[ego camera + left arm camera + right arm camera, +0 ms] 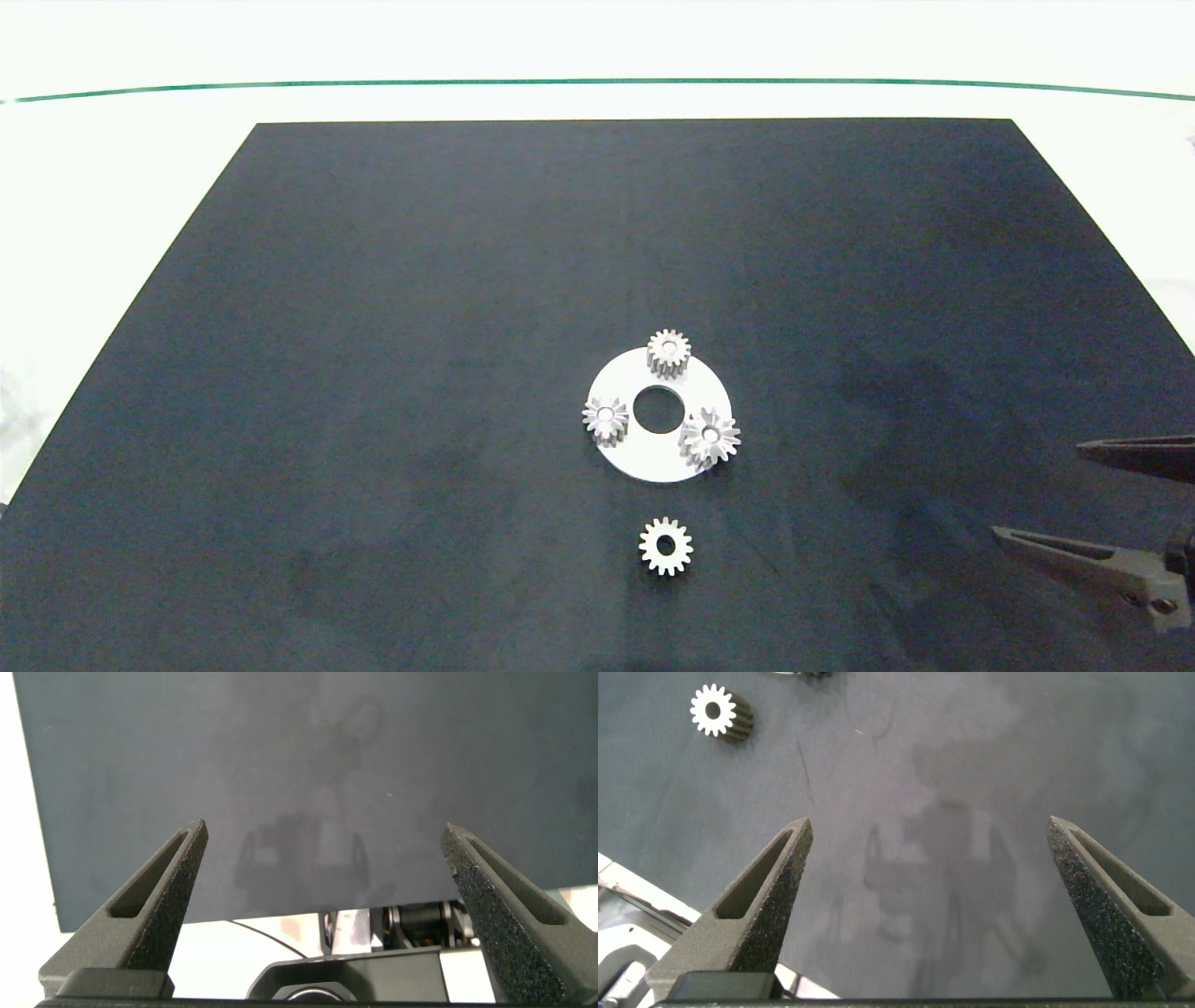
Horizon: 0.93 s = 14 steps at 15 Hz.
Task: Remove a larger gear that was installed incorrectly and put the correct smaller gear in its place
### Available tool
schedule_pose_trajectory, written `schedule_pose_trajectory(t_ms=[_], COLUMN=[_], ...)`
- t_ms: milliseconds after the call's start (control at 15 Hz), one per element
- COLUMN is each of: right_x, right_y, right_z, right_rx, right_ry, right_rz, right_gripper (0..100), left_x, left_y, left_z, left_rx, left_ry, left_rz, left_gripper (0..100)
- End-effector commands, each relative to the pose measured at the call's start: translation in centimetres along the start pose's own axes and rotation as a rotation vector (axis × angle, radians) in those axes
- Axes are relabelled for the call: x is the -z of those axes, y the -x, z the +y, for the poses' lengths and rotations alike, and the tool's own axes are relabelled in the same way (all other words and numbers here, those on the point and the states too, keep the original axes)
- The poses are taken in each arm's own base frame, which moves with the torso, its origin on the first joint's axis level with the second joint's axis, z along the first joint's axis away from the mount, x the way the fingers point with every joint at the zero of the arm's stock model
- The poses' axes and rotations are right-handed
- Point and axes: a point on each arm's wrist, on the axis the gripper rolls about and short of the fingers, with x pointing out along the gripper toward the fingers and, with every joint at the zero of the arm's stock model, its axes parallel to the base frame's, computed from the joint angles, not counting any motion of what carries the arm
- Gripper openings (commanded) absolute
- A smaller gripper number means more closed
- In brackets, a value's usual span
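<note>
Moving at the near right edge of the dark matte tabletop [373,280], the right tool [1041,495] has its two grey fingers spread wide with nothing between them, well apart from the parts. The left tool [325,873] does not appear from above; its own camera shows its fingers likewise spread over bare mat at the tabletop's edge.

Near the middle lies a flat silvery-white round plate with a centre hole [653,462], which seems to serve as the carrier, with three gears standing around its hole. The larger gear [710,436], silvery metal with long pointed star-like teeth, sits on the plate's right side, overhanging the rim. Two small silvery gears occupy the other seats, a blunt-toothed one at the far rim [668,353] and a pointed-toothed one at the left rim [606,419].

The smaller gear [666,546], silvery-white with short blunt teeth and a round bore, lies flat on the mat just nearer than the plate, probably staged there as the replacement. Neither swap step appears begun.
</note>
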Motion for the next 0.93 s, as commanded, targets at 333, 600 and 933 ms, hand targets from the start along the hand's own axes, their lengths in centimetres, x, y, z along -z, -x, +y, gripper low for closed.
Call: schedule_pose_trajectory(t_ms=[333,600,933], right_x=[-3.1,-4.1,-5.1], right_y=[-7.1,-10.8,-13.7], right_z=[1.4,3.4,5.8], right_rx=[-0.05,-0.081,-0.101], right_ry=[0.064,0.109,0.181], right_rz=[0.065,0.077,0.112], right_gripper=[100,100,100], left_x=[-1.1,-1.7,-1.7], left_y=[-1.2,-1.9,-2.0], left_z=[-0.1,-0.3,-0.3], left_rx=[0.117,0.168,0.182], left_ry=[-0.07,-0.097,-0.103], left_rz=[0.048,0.048,0.052], left_gripper=[100,100,100])
